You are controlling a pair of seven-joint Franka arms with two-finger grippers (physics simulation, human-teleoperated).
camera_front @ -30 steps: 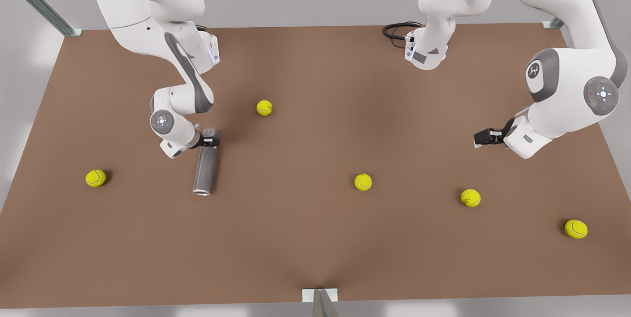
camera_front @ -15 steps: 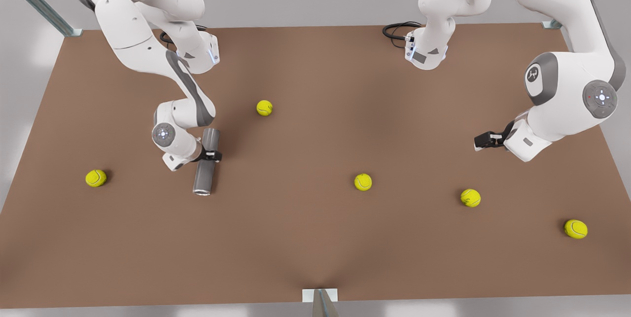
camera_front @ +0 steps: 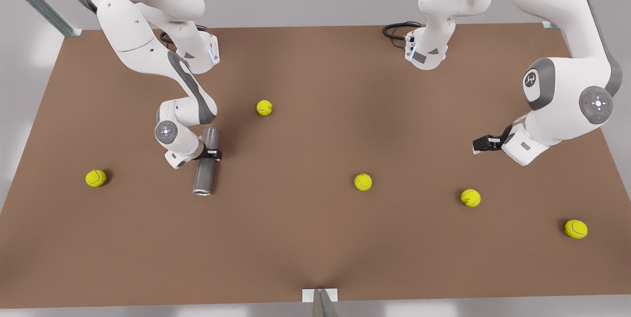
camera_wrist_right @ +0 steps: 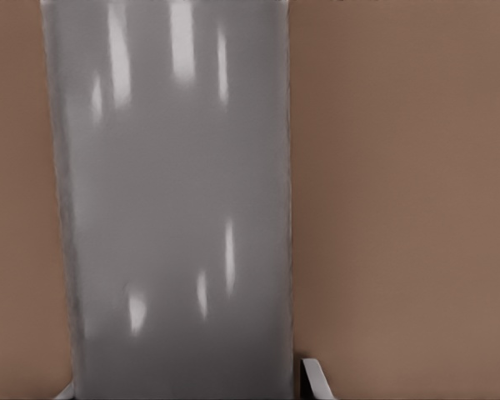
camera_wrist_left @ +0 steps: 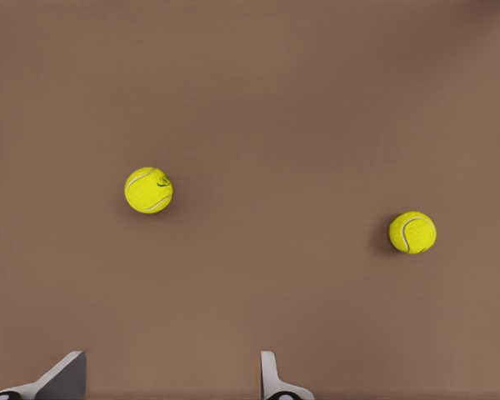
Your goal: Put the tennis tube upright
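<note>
Grey tennis tube [camera_front: 205,165] lying flat, gripped by right hand [camera_front: 212,154], left hand [camera_front: 479,144] wide apart, five tennis balls [camera_front: 363,182].

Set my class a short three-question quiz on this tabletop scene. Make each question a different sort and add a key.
1. Count: how many tennis balls lie on the table?
2. True or false: the tennis tube stands upright.
3. Multiple choice: the right pincer is
A) at the tube, partway along its length
B) over a ball
C) beyond the table's edge

Key:
1. Five.
2. False. It lies on its side.
3. A. The left pincer waits open above bare table at the front view's right.
</note>
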